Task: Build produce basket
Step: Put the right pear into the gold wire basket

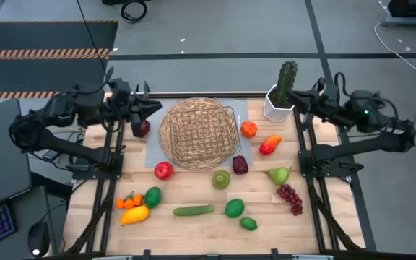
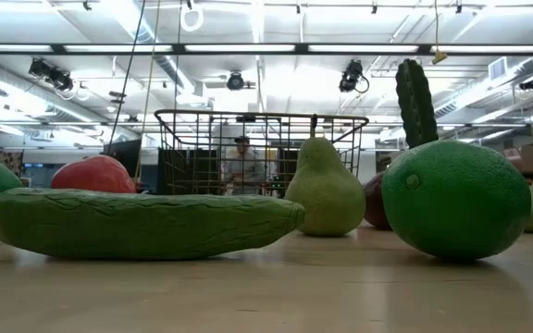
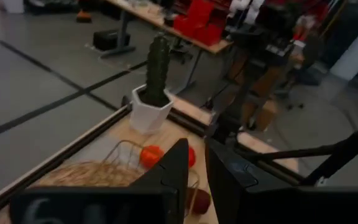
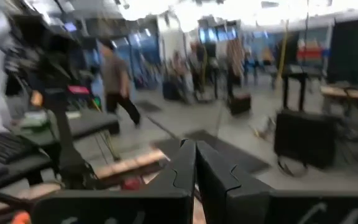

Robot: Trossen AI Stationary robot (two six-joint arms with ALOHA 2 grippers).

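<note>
The wire basket (image 1: 197, 133) sits on a round woven mat over a grey mat at the table's far middle, with nothing visible inside it. The produce lies on the table around it: a red apple (image 1: 143, 128) at its left, an orange (image 1: 248, 129), a plum (image 1: 240, 165), a pear (image 1: 278, 174), grapes (image 1: 289, 198) and a cucumber (image 1: 193, 210). My left gripper (image 1: 157, 108) hangs raised beside the basket's far left rim, pointing toward the table's right. A narrow gap (image 3: 196, 152) shows between its fingers, with nothing in it. My right gripper (image 1: 297, 101) is raised by the cactus, shut (image 4: 196, 152) and empty.
A cactus in a white pot (image 1: 280, 97) stands at the far right corner, just beside my right gripper. More fruit lies toward the near edge: limes (image 1: 234, 208), a yellow mango (image 1: 135, 214), small oranges (image 1: 128, 202). People show in the room beyond the table.
</note>
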